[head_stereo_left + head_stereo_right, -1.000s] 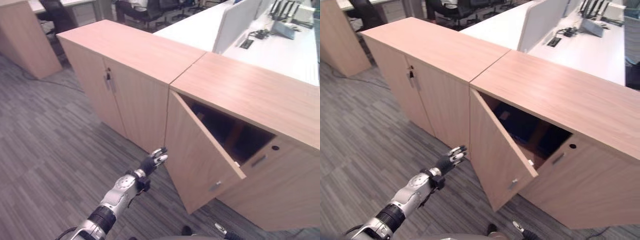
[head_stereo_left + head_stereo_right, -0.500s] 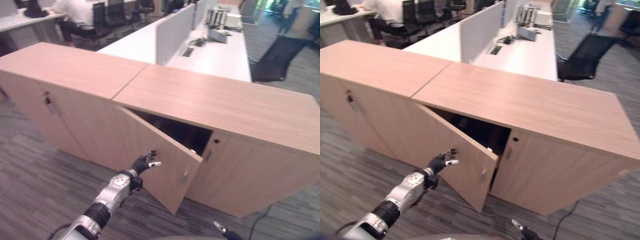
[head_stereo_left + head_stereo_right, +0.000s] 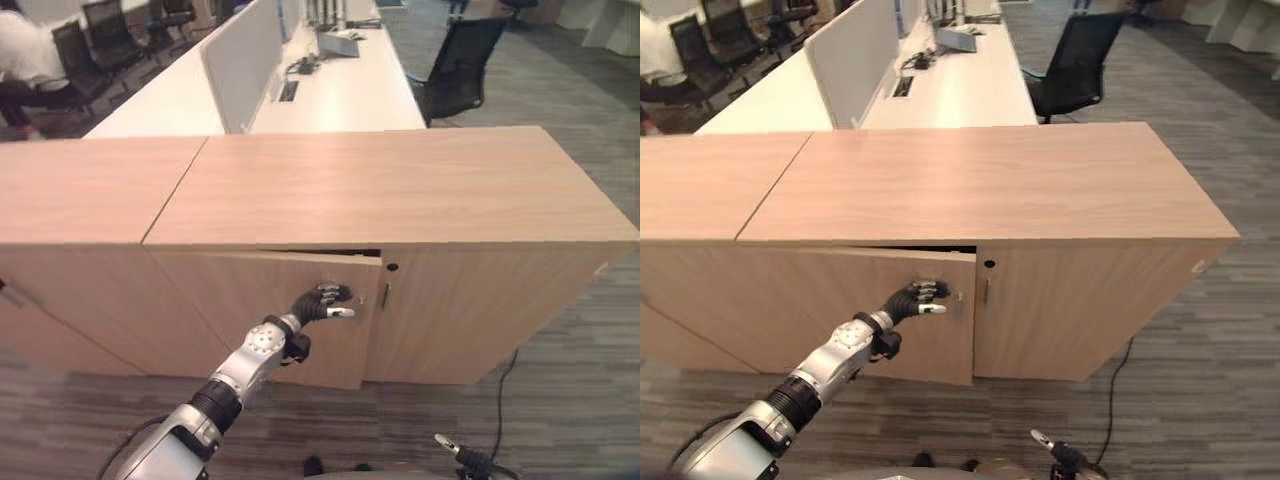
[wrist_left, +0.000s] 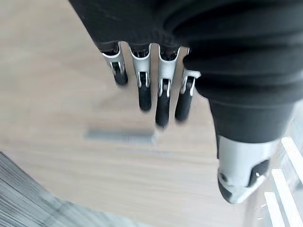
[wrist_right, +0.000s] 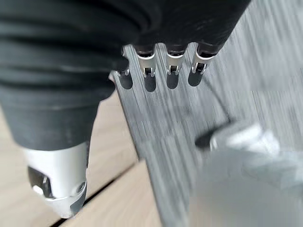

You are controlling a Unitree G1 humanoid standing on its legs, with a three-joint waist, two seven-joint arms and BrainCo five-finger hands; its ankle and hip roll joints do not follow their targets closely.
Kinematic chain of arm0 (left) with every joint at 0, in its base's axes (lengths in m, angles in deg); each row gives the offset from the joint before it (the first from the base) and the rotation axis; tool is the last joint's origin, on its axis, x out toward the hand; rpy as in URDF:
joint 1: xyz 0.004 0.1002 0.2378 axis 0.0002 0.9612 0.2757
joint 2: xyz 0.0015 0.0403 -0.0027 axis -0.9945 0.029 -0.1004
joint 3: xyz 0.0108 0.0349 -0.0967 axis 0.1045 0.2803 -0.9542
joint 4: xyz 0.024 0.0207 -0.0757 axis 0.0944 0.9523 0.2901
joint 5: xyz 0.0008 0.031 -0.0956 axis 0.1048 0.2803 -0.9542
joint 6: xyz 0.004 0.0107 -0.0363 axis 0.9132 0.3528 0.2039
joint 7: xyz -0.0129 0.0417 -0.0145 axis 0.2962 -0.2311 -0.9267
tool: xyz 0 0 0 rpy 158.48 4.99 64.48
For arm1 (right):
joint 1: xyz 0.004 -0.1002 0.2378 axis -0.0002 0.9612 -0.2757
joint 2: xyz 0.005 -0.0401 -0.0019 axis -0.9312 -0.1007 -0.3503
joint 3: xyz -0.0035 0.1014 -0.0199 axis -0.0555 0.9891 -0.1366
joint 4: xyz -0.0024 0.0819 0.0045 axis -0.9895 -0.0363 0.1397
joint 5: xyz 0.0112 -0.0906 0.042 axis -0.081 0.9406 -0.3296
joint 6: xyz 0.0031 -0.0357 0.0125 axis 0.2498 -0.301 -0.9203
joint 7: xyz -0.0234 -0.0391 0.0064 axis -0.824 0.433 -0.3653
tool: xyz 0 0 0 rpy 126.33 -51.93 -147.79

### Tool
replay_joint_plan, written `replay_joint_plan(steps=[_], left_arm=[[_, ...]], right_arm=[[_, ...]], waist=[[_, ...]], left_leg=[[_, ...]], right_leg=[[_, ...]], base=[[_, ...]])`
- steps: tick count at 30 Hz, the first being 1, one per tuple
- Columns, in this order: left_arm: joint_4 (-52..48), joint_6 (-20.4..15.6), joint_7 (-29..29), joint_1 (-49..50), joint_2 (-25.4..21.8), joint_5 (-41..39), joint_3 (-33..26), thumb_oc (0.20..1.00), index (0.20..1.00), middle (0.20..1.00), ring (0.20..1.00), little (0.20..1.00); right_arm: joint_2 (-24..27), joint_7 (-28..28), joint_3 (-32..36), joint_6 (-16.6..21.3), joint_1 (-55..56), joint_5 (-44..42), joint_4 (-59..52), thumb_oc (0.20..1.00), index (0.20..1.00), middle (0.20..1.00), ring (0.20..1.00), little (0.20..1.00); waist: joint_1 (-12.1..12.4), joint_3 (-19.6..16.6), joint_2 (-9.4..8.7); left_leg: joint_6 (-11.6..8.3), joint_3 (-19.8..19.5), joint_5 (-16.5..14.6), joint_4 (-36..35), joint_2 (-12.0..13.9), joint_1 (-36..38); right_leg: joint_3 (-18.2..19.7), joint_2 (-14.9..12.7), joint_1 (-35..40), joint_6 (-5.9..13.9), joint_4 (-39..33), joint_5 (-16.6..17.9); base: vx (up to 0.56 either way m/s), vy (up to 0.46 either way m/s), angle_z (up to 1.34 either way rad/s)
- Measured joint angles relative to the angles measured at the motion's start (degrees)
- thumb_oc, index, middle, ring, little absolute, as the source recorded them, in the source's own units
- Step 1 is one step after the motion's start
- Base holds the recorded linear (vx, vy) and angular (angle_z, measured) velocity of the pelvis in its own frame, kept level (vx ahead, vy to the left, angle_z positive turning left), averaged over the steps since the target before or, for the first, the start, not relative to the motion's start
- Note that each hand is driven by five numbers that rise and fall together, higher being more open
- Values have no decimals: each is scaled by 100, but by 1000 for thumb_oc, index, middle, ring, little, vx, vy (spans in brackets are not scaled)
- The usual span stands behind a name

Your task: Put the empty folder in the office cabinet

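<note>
Wood-grain fronts and tops make up the office cabinet (image 3: 400, 200), a low double unit with a second unit joined at its left. Its left-hand door (image 3: 260, 310) stands almost flush with the frame, a thin dark gap showing along its upper edge. The left hand (image 3: 322, 303) reaches in from the lower left and rests its straight, relaxed fingers against that door near its free edge, just beside the small grey handle (image 3: 385, 296). The folder cannot be made out anywhere, neither in a hand nor through the narrow gap, so where it lies cannot be told.

From the left wrist camera, the fingers (image 4: 162, 101) stretch out in a row with dark tips at or nearly at the pale wooden panel, the thumb (image 4: 241, 175) held apart, and a short grey handle bar (image 4: 120, 136) lies just past the fingertips; a strip of grey carpet shows at one corner. The head views add what that close look lacks: the white desks (image 3: 330, 90) behind, a dividing screen (image 3: 240, 60), a black chair (image 3: 455, 65) and a seated person (image 3: 25, 60) at the far left.

The right hand (image 5: 156, 75) shows in its own wrist camera, fingers loosely extended over grey carpet (image 5: 265, 61) and holding nothing, with a wooden edge near the thumb.
</note>
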Motion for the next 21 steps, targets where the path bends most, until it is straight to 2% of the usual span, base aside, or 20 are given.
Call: replay_joint_plan(steps=[4,8,13,16,17,18,19,20,21], left_arm=[[347,-64,233,-88,92,-2,-257,1000,1000,1000,1000,1000],[364,-69,289,-96,32,2,-355,1000,1000,1000,1000,1000],[492,-107,333,-94,-29,16,-475,1000,1000,1000,1000,1000],[495,-124,366,-92,-125,71,-493,1000,1000,1000,1000,1000],[495,-124,367,-86,-173,177,-493,1000,1000,1000,1000,1000],[462,-147,418,-68,-238,238,-570,1000,1000,1000,1000,1000],[410,-151,435,-16,-249,243,-732,1000,1000,1000,1000,1000],[321,-245,601,242,-249,239,-1119,1000,1000,1000,1000,1000],[487,-253,765,418,-263,233,-1456,1000,1000,1000,1000,1000]], right_arm=[[-313,-16,-97,8,-3,-22,-27,1000,1000,1000,1000,1000],[-237,-26,58,-2,16,-22,78,1000,1000,1000,1000,1000],[-153,-27,129,-13,40,-19,135,1000,1000,1000,1000,1000],[-144,-25,131,-26,52,-5,140,1000,1000,1000,1000,1000],[-139,-27,131,-34,91,-3,140,1000,1000,1000,1000,1000],[-177,-26,129,-29,95,2,120,1000,1000,1000,1000,1000],[-219,-29,128,-31,88,13,114,1000,1000,1000,1000,1000],[-268,-47,112,-38,-82,185,144,1000,1000,1000,1000,1000],[-280,-40,95,-29,-145,237,47,1000,1000,1000,1000,1000]], waist=[[14,-24,-57],[37,-24,-54],[101,-29,-62],[130,-35,-106],[126,-22,-134],[166,47,-251],[182,150,-320],[333,296,-227],[339,347,-275]], left_leg=[[-29,107,-27,1,-10,76],[-90,116,-73,1,7,82],[-89,325,-144,-3,42,13],[-99,373,-129,-1,26,-85],[-93,420,-124,1,29,-82],[-51,528,-90,2,19,-126],[-5,613,-27,3,29,-126],[162,905,59,22,229,-249],[208,869,-22,63,192,-284]], right_leg=[[35,-26,8,57,0,-18],[92,12,-18,54,29,-22],[185,29,-226,4,186,-54],[172,-2,-403,91,254,-1],[30,-56,-428,101,281,4],[33,-60,-585,146,402,10],[-65,-99,-626,220,432,23],[-1295,-600,-783,533,671,-138],[-1770,-1225,-819,703,988,-162]], base=[[-15,147,-18],[-30,90,-7],[-30,71,-23],[-50,53,-18],[-147,45,-30],[-186,9,-29],[-153,-15,-70],[-56,-57,-70],[47,-63,-48]])
